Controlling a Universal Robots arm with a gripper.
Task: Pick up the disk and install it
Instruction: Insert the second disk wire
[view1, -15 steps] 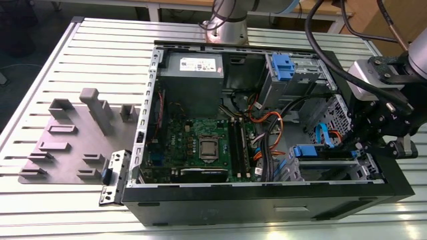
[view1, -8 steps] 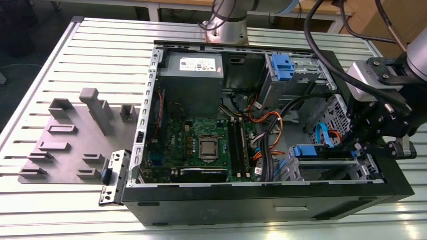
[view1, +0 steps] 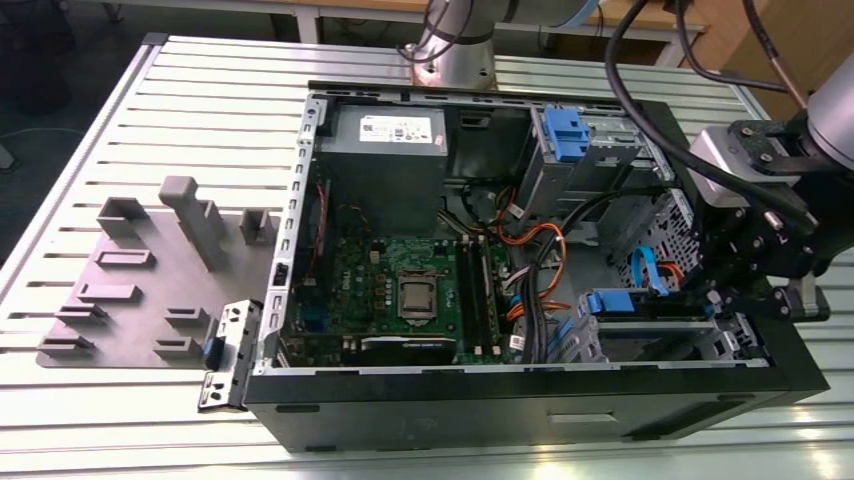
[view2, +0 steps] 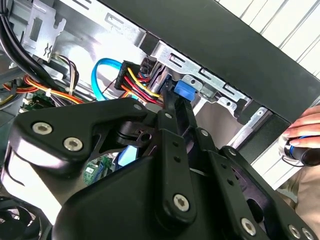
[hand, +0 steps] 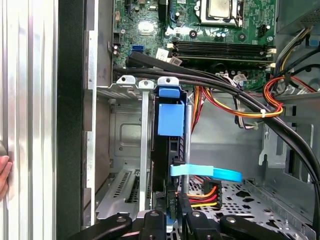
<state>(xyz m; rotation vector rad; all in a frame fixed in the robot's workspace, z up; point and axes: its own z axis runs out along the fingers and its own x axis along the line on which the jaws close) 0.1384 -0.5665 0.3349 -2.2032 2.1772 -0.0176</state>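
Note:
The disk (hand: 170, 117) stands edge-on in a slot of the metal drive cage (hand: 122, 145) inside the open computer case, its blue bracket and tab facing the motherboard. In the first wrist view my gripper (hand: 172, 221) sits at the disk's far end, its black fingers (hand: 152, 222) pressed against both sides. The exterior view puts the gripper (view1: 717, 300) over the case's corner on that view's right, at the disk's end away from the blue bracket (view1: 621, 303). In the second wrist view a finger (view2: 175, 117) reaches to a blue tab (view2: 184, 91).
A flat blue cable (hand: 205, 172) and orange-red wires (hand: 235, 107) run close beside the disk. The motherboard (view1: 400, 290), a grey power box (view1: 387, 135) and an upper bay with a blue bracket (view1: 565, 135) fill the case. A grey fixture plate (view1: 134, 290) lies on the table. A person's hand (view2: 305, 132) is beside the case.

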